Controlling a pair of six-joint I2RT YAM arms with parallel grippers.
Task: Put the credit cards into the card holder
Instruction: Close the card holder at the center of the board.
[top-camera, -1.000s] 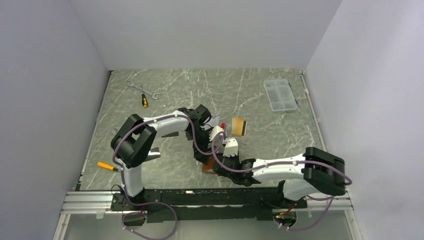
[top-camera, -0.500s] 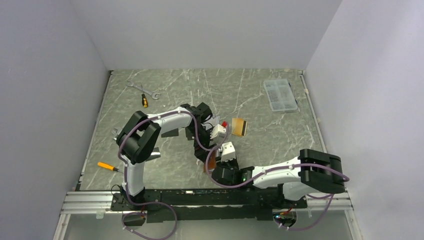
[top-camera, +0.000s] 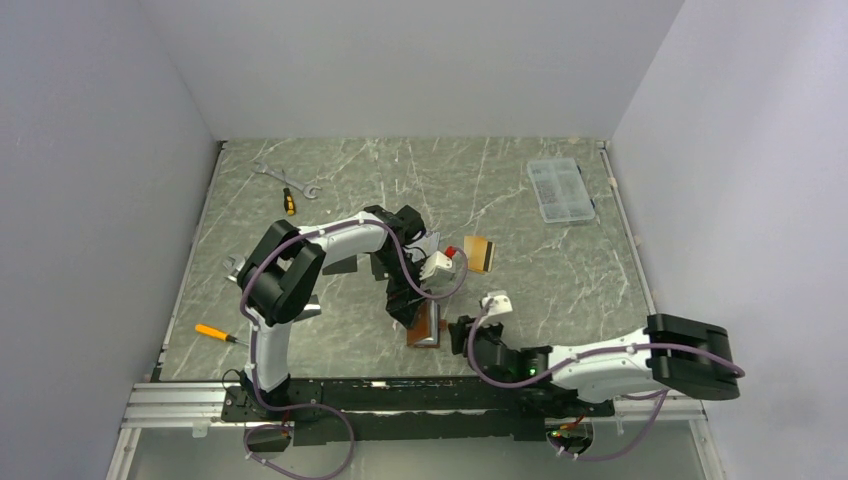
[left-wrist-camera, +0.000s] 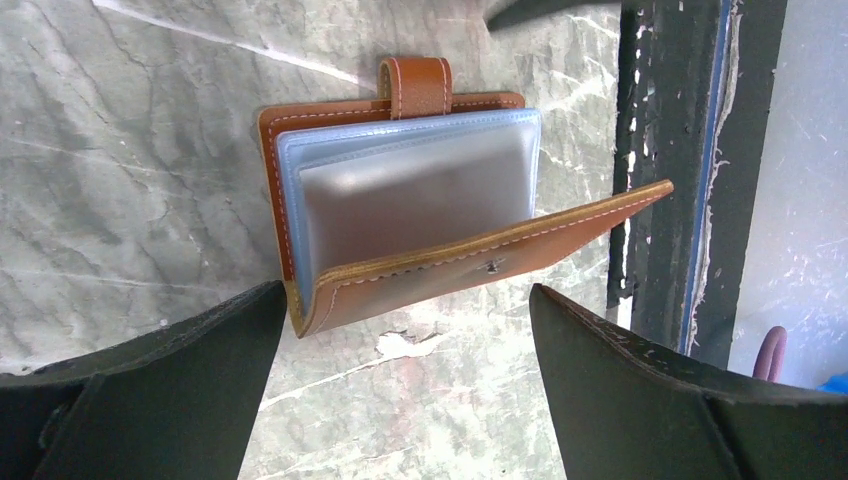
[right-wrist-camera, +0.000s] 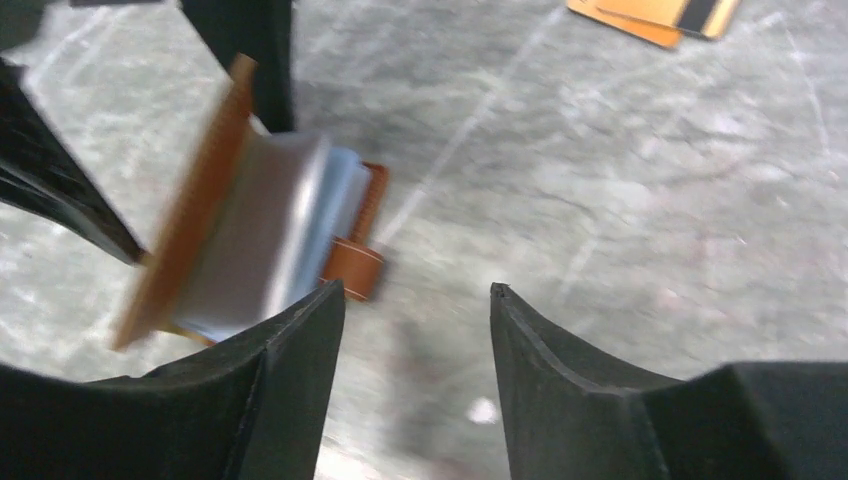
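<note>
The card holder (top-camera: 425, 327) lay open on the grey marble table (top-camera: 500, 200) near its front edge, close to the middle between the 2 arm bases. In the left wrist view the card holder (left-wrist-camera: 410, 200) showed its tan leather back flat on the table, the snap tab (left-wrist-camera: 415, 85) at 12 o'clock, blue-grey frosted sleeves facing up, and the other cover raised at a slant along its 6 o'clock side; whether a card sat in the front sleeve could not be told. The left gripper (top-camera: 407, 303) hung over the holder with its fingers spread wide, 1 at 7 o'clock and 1 at 5 o'clock of it, gripping nothing. The right gripper (top-camera: 461, 334) sat low just beside the holder at its 3 o'clock side, jaws parted and released, with only bare marble between them. Its own camera, blurred, put the holder (right-wrist-camera: 250, 230) at 10 o'clock of the right gripper (right-wrist-camera: 415, 300). 2 overlapping orange-gold cards, the top one with a dark stripe, lay on the table at 1 o'clock from the holder, apart from it and outside it. Farther off, a clear compartment box (top-camera: 560, 188) sat at 2 o'clock and a wrench (top-camera: 285, 178) at 11 o'clock.
</note>
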